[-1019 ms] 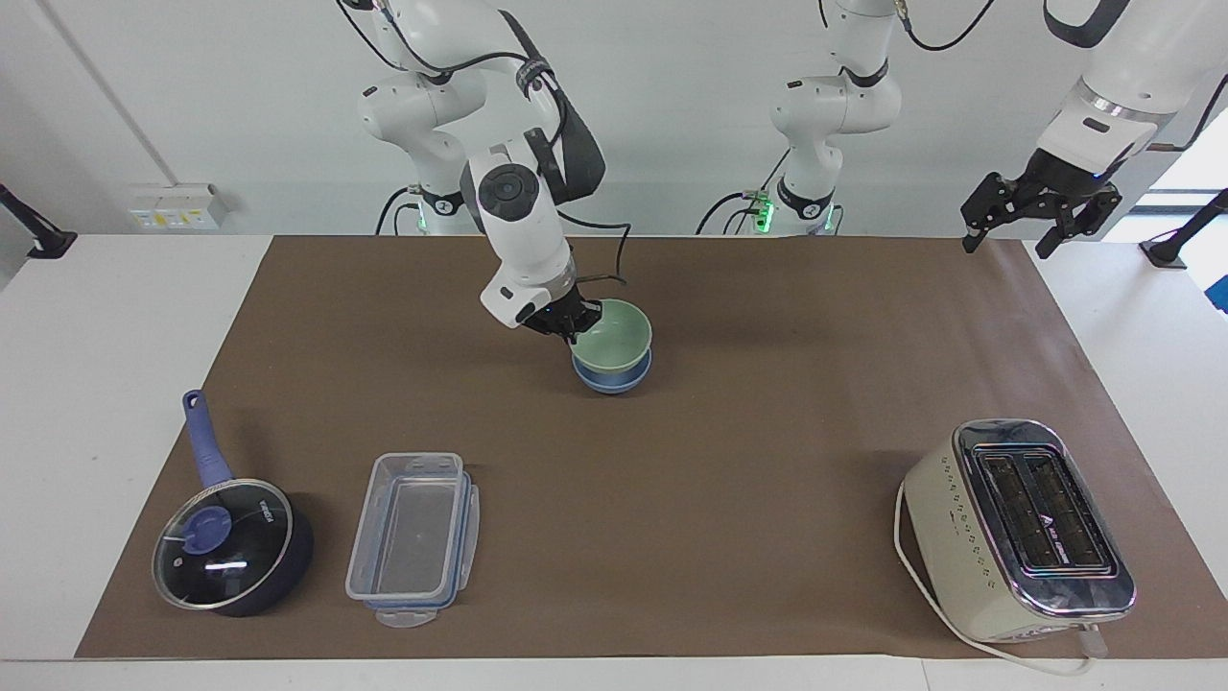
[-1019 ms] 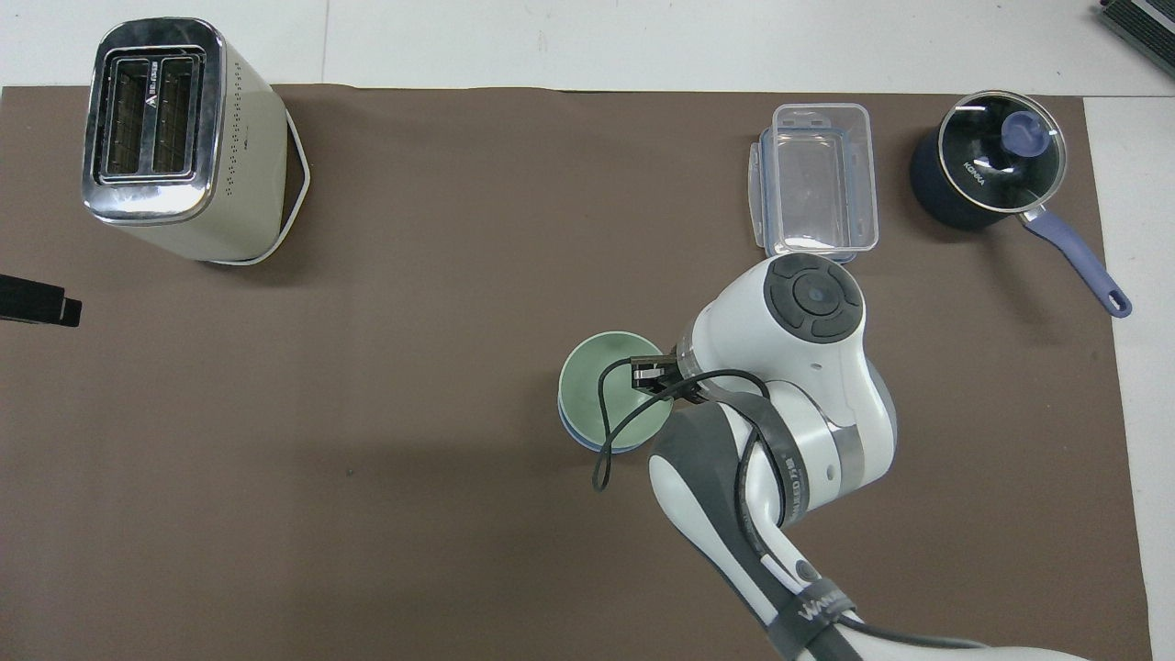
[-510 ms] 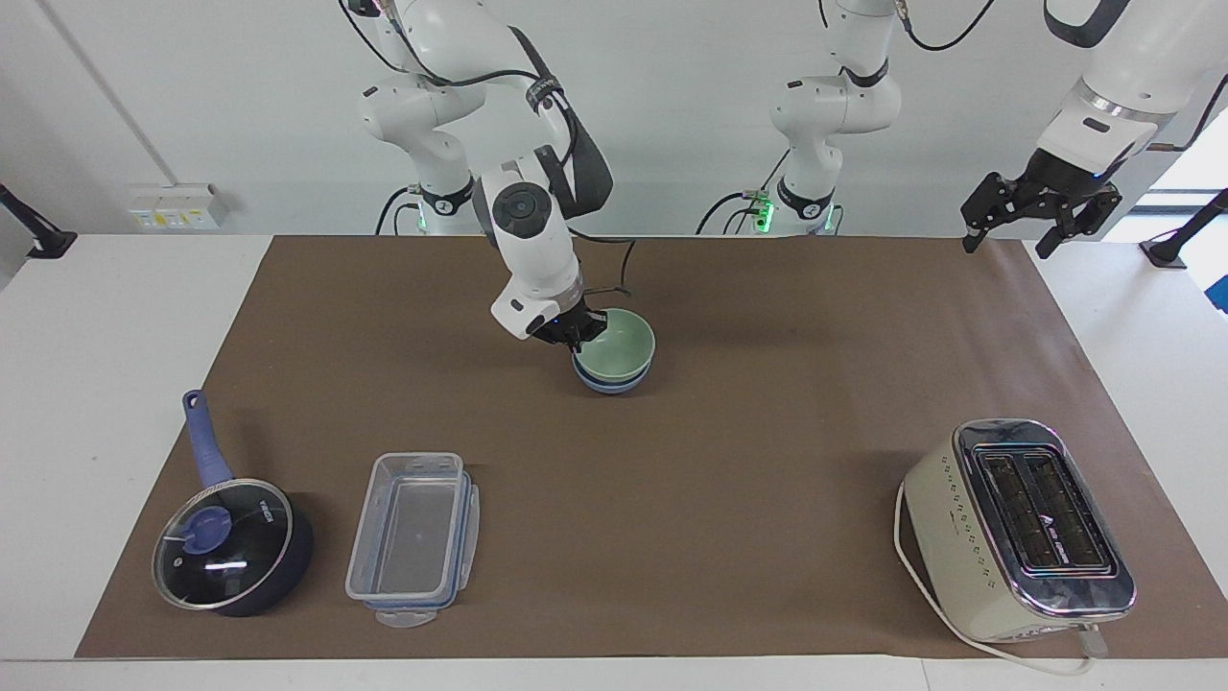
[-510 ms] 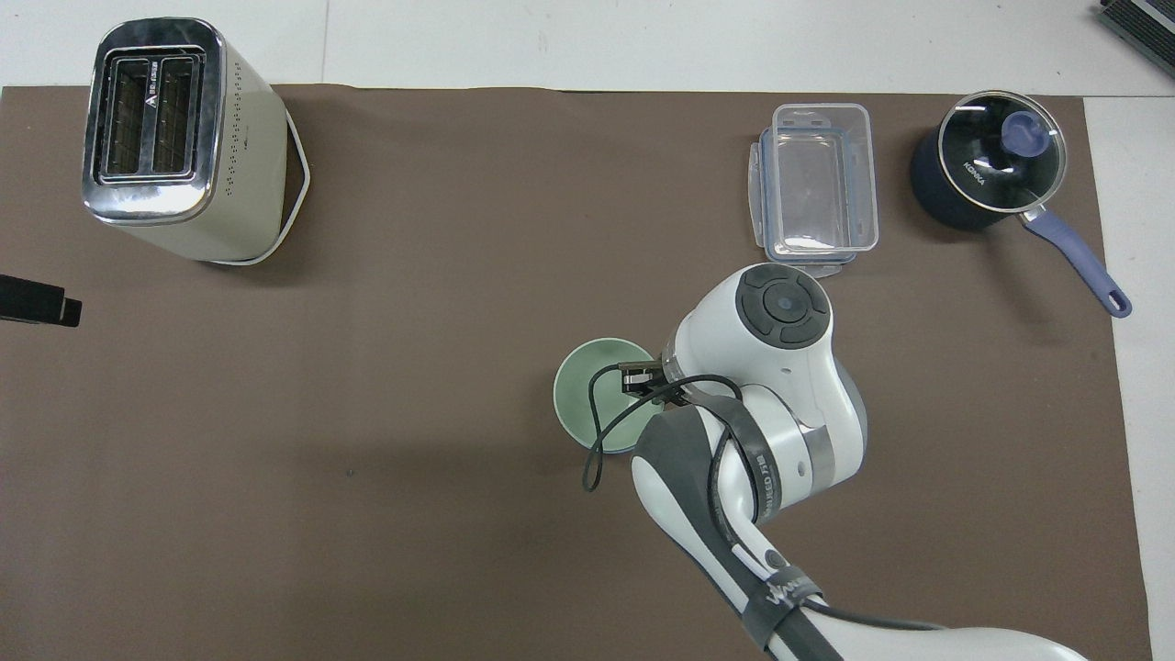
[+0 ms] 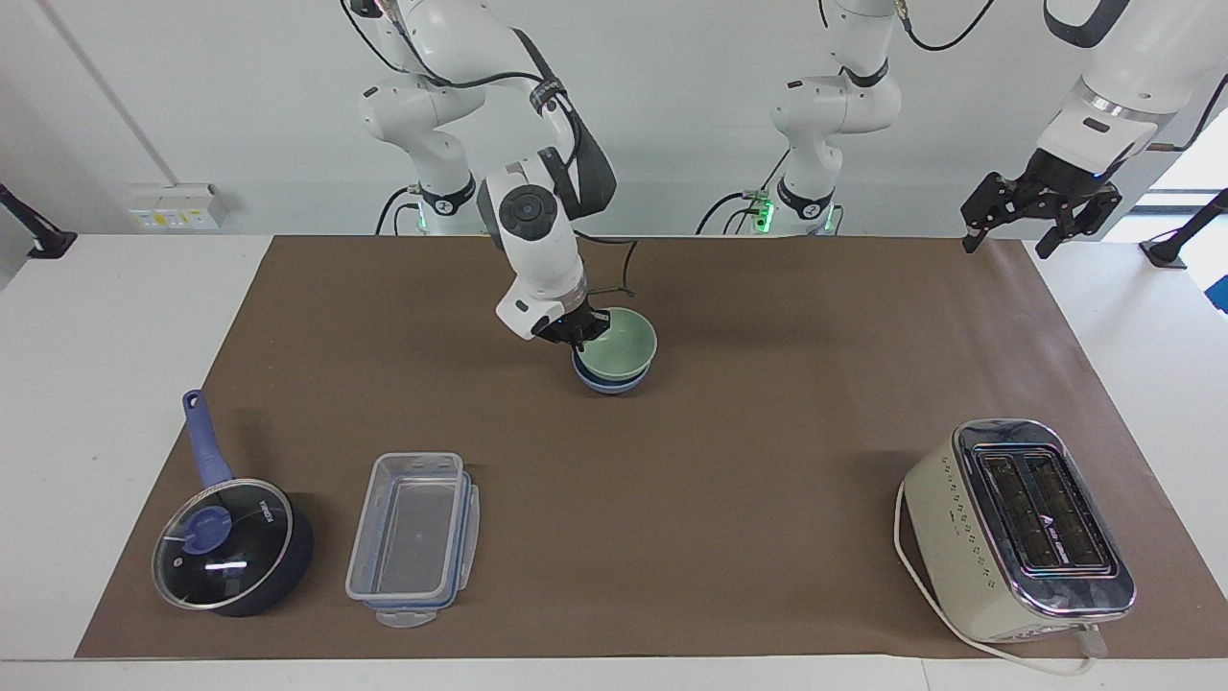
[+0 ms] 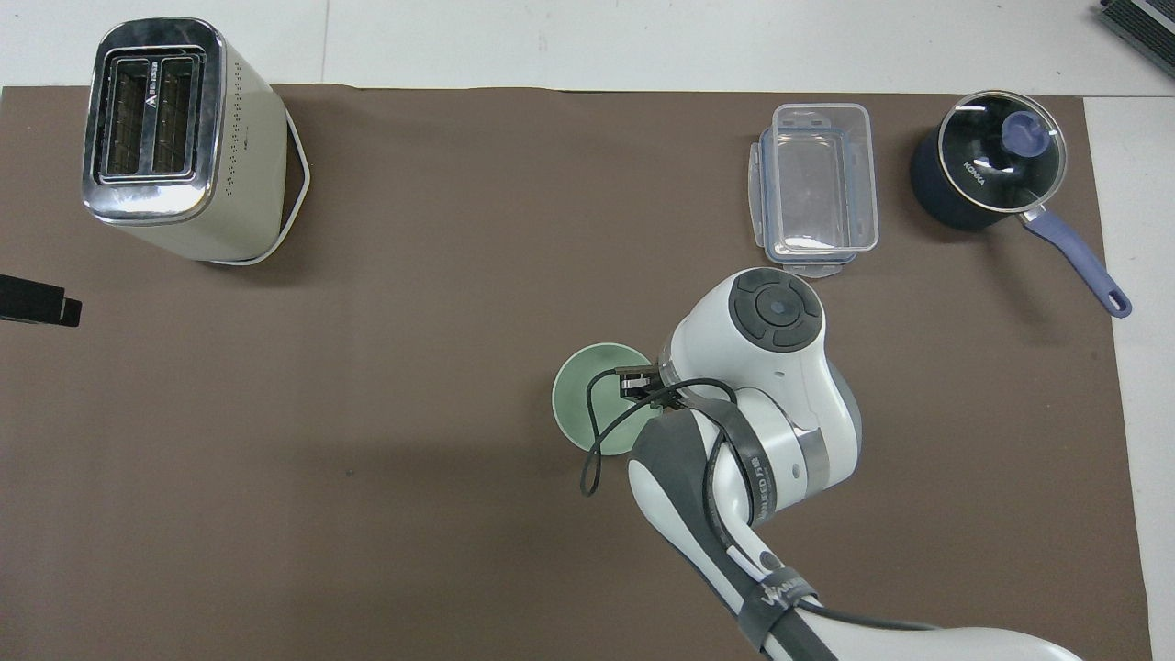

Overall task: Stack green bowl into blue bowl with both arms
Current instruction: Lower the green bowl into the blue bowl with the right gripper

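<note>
A: Start with the facing view. Where do the bowls stand?

B: The small pale mint-green bowl [image 5: 619,344] sits nested in the small periwinkle-blue bowl [image 5: 612,381], near the middle of the brown paper mat [image 5: 729,461], somewhat toward the robots. Only the lower wall of the blue one shows under the green rim.

A: And the grippers?

B: The right gripper [image 5: 578,329] is clamped on the green bowl's rim, on the side toward the right arm's end of the table, its fingertips pinching the wall. The left gripper [image 5: 1041,213] hangs in the air over the mat's corner at the left arm's end, jaws spread wide and holding nothing; that arm waits.

A: Room around the stack?

B: Bare mat all round it. The dark-blue lidded saucepan [image 5: 233,545] and the clear rectangular plastic container [image 5: 413,537] sit near the mat's edge farthest from the robots, at the right arm's end. The cream and chrome toaster [image 5: 1017,533] stands at the left arm's end, close to that same edge.

A: Now the overhead view.

B: The green bowl [image 6: 587,404] shows as a round disc, partly covered by the right gripper [image 6: 640,383] and a loop of black cable. The blue bowl is hidden under it. The left gripper [image 6: 37,303] shows only as a black tip at the frame's edge. The container [image 6: 815,188], saucepan [image 6: 991,170] and toaster [image 6: 174,138] are all well apart from the stack.
</note>
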